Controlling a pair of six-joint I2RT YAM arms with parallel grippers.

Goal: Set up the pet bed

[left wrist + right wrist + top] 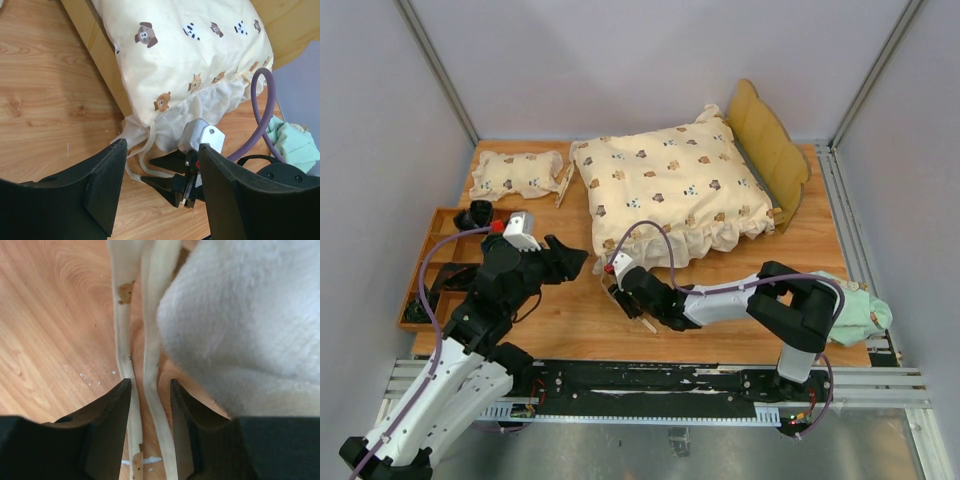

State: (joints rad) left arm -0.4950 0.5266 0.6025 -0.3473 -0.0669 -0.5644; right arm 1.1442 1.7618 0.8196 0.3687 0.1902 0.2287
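Note:
The pet bed (772, 150) stands at the back right, its wavy headboard at the far end. A cream bear-print quilt (670, 185) lies across it and overhangs the near rail (95, 45). Two cream ties (150, 355) trail from the quilt's near corner onto the table. My right gripper (150, 390) is open low over them: both ties run between its jaws. A fluffy white ruffle (240, 325) lies just to its right. My left gripper (161, 147) hangs open and empty just left of the right gripper (147, 171).
A small bear-print pillow (515, 172) lies at the back left, beside a thin wooden stick. A wooden compartment tray (430, 270) sits at the left edge. A pale green cloth (855, 310) is bunched at the right edge behind the right arm. A purple cable (262, 115) loops nearby.

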